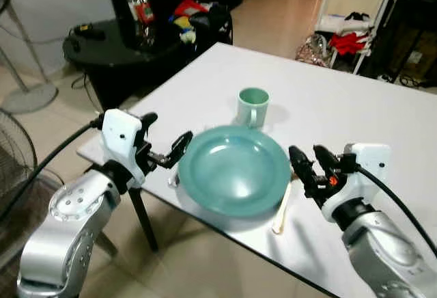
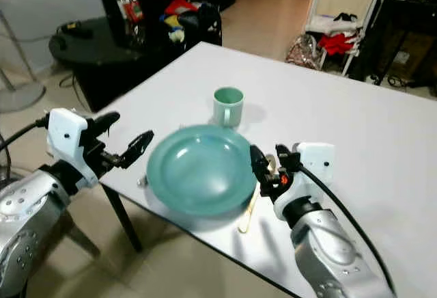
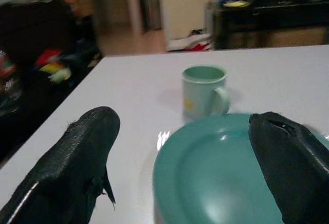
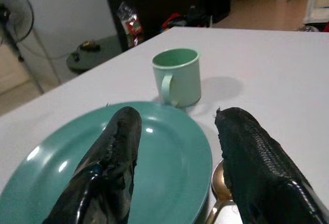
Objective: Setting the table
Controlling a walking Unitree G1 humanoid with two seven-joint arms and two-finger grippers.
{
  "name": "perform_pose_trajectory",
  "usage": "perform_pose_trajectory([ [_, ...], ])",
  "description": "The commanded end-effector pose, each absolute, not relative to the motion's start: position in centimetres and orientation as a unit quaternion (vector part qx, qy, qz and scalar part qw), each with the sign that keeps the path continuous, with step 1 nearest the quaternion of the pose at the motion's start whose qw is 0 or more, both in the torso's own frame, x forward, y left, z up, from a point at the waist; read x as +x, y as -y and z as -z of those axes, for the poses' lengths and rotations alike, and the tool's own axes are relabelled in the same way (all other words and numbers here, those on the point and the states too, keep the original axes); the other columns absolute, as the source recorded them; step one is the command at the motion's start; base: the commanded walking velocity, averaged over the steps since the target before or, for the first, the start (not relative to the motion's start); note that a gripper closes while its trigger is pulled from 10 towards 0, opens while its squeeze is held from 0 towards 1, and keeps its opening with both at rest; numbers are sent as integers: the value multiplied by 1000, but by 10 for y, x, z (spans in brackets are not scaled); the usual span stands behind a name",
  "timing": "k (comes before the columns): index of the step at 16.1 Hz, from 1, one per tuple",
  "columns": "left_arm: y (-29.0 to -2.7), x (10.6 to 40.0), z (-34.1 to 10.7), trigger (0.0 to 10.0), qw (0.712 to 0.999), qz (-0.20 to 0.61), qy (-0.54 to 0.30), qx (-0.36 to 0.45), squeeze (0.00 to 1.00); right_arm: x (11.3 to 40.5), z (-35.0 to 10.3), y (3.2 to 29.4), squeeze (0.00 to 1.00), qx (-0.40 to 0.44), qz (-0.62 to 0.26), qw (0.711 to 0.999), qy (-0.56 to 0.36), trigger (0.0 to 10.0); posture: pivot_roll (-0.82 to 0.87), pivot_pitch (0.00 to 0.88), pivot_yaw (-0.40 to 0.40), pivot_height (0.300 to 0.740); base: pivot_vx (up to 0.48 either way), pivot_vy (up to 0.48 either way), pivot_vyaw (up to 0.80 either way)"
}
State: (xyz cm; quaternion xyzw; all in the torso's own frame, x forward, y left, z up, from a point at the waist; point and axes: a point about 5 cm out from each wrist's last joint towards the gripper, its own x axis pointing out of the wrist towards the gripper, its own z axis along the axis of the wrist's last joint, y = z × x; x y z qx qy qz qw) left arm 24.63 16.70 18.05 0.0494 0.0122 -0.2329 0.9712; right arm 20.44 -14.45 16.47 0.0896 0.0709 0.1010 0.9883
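A teal plate (image 1: 235,168) lies near the front edge of the white table (image 1: 362,113). Just behind it stands a pale green mug (image 1: 253,105). A spoon (image 1: 280,210) with a light handle rests on the table along the plate's right rim, and its bowl (image 4: 222,183) shows beside the plate (image 4: 169,167). A small metal piece (image 1: 173,179) peeks out at the plate's left rim. My left gripper (image 1: 164,134) hovers open at the table's left edge, pointing at the plate (image 3: 221,178). My right gripper (image 1: 311,161) hangs open at the plate's right rim, over the spoon, holding nothing.
A black round side table (image 1: 102,48) with clutter stands beyond the table's left corner. Two fans (image 1: 24,79) stand on the floor at the left. A rack with clothes (image 1: 348,38) is at the far right. The table's right half is bare.
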Motion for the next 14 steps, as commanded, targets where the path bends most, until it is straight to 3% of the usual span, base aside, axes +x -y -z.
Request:
perform_pose_trajectory([
  [1, -170, 247, -179, 10000, 974, 219, -20, 61, 0, 205, -165, 141, 314, 87, -110, 989, -58, 10000, 29, 0, 31, 740, 0, 0, 800],
  [2, -169, 248, -179, 10000, 975, 213, -19, 62, 0, 205, -165, 139, 635, 87, -119, 988, -50, 10000, 30, 0, 33, 740, 0, 0, 800],
  [4, -167, 250, -181, 10000, 975, 211, -16, 63, 0, 205, -165, 135, 910, 88, -136, 986, -38, 10000, 33, 0, 34, 740, 0, 0, 800],
  [5, -168, 250, -181, 10000, 976, 208, -15, 66, 0, 205, -166, 133, 1000, 93, -142, 985, -31, 10000, 33, 0, 30, 740, 0, 0, 800],
  [11, -168, 253, -185, 10000, 978, 196, -5, 75, 0, 206, -168, 132, 1000, 116, -157, 981, -2, 10000, 43, 0, 30, 740, 0, 0, 769],
  [14, -172, 260, -189, 10000, 984, 158, 7, 79, 0, 215, -176, 144, 1000, 79, -125, 988, 36, 10000, 42, 0, 36, 740, 0, 0, 779],
])
